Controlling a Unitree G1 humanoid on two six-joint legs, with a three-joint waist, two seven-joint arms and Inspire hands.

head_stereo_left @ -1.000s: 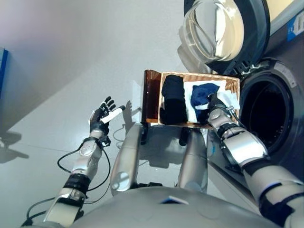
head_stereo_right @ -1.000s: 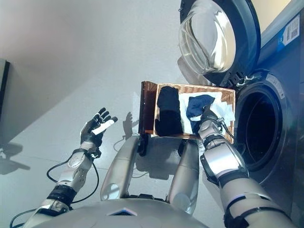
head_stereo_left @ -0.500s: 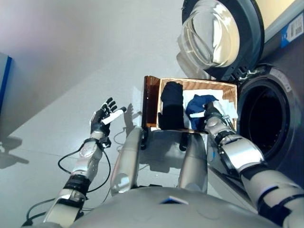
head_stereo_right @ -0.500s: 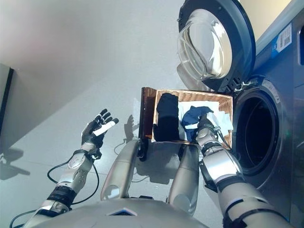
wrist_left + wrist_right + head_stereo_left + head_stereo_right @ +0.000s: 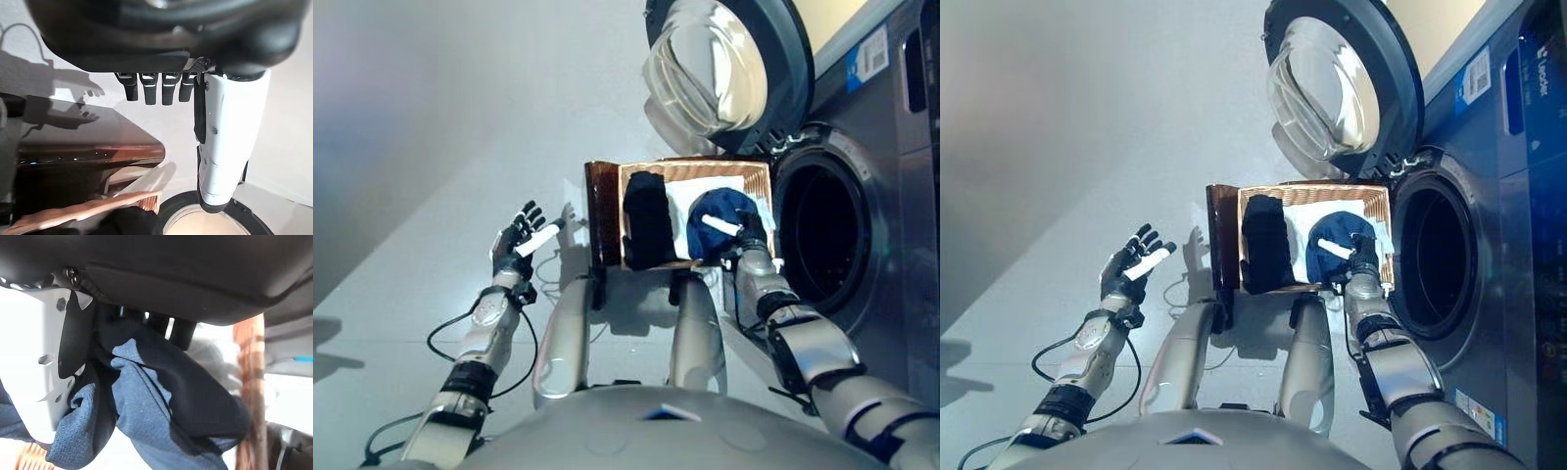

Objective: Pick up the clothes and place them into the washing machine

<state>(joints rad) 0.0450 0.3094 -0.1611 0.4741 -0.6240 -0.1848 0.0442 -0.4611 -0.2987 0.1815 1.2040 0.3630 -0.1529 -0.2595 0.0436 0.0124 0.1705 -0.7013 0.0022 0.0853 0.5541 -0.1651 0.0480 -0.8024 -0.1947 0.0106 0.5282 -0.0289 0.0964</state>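
A pale grey floor [image 5: 431,147] carries a wicker basket [image 5: 759,176] beside the washing machine [image 5: 1449,264], door [image 5: 1332,83] open. Right hand [image 5: 751,231] fingers clench the blue garment [image 5: 146,401] inside the basket, beside black clothes [image 5: 646,220]. Left hand [image 5: 514,247] is released, fingers spread, well apart.

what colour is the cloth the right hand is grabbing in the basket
Dark blue; the bunched blue garment in the right hand shows best in the right wrist view.

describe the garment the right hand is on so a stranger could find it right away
Start at the grey front-loading washing machine with its round door swung open; a brown wicker basket sits beside its opening. The bunched dark blue garment is on the machine's side, under the right hand. The folded garment beside it is black.
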